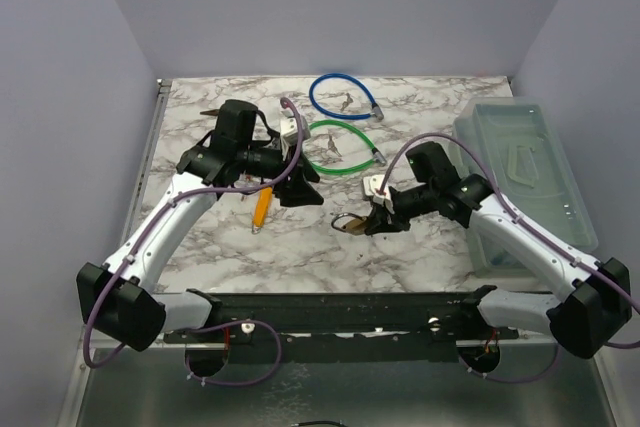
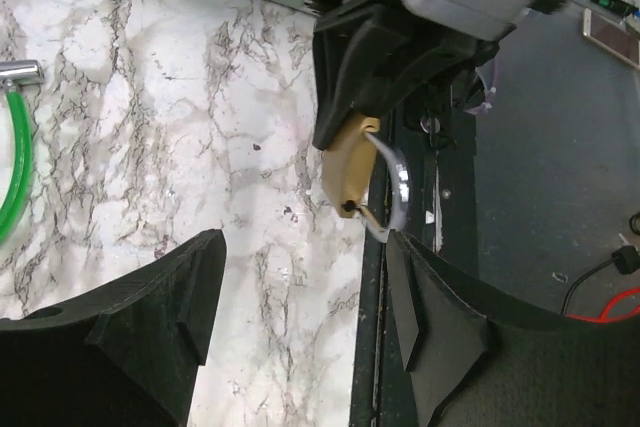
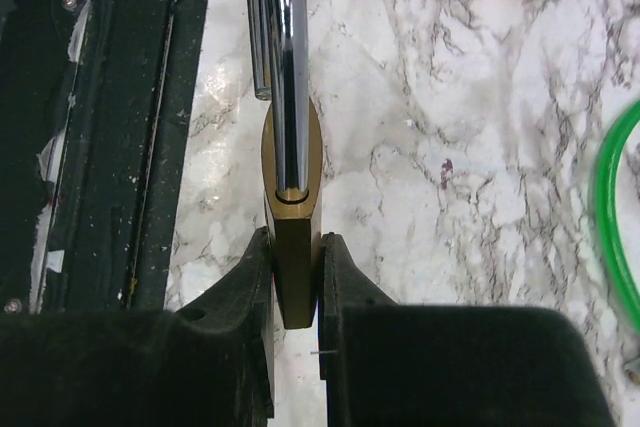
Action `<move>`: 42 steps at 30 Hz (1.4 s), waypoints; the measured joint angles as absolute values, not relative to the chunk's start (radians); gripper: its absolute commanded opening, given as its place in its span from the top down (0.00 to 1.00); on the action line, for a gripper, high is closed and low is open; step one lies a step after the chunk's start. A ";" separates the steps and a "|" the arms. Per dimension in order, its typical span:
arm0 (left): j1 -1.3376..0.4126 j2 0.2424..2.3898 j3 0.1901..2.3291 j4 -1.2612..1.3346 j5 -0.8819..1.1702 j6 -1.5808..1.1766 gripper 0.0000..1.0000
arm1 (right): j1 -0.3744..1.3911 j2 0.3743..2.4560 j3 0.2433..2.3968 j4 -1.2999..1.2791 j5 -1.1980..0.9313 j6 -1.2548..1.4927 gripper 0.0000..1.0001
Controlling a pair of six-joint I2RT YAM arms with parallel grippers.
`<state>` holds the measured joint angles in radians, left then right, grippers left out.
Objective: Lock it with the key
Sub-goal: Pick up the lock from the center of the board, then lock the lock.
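Observation:
A brass padlock (image 3: 295, 277) with a silver shackle (image 3: 285, 67) is clamped between the fingers of my right gripper (image 3: 295, 247), well above the marble table near its front edge. It also shows in the top view (image 1: 350, 224) and the left wrist view (image 2: 346, 169). One shackle leg sits in the body and the other end looks free. My left gripper (image 1: 300, 195) is open and empty, a short way left of the padlock, and its fingers (image 2: 160, 327) point toward it. Small keys (image 1: 345, 100) lie by the cable locks. No key is held.
An orange tool (image 1: 262, 207) lies under the left gripper. A green cable lock (image 1: 345, 169) and a blue cable lock (image 1: 335, 107) lie at the back centre. A clear plastic bin (image 1: 530, 162) stands at the right. The black base rail (image 1: 350, 312) runs along the front edge.

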<state>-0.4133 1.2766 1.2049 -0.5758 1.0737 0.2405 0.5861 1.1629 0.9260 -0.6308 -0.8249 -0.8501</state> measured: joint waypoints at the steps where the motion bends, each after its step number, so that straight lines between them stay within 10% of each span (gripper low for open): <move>1: -0.416 1.269 1.205 -0.582 1.071 0.250 0.30 | 0.586 1.184 0.944 -0.640 -0.813 -0.833 1.00; 19: -0.676 1.240 1.147 -0.626 0.827 0.405 0.37 | 0.585 1.324 1.128 -0.765 -0.749 -0.689 1.00; 32: -0.711 1.302 1.155 -0.519 0.760 0.286 1.00 | 0.585 1.334 1.182 -0.822 -0.759 -0.678 0.99; 42: -0.680 1.227 1.094 -0.442 0.761 0.126 1.00 | 0.574 1.302 1.188 -0.766 -0.751 -0.493 0.40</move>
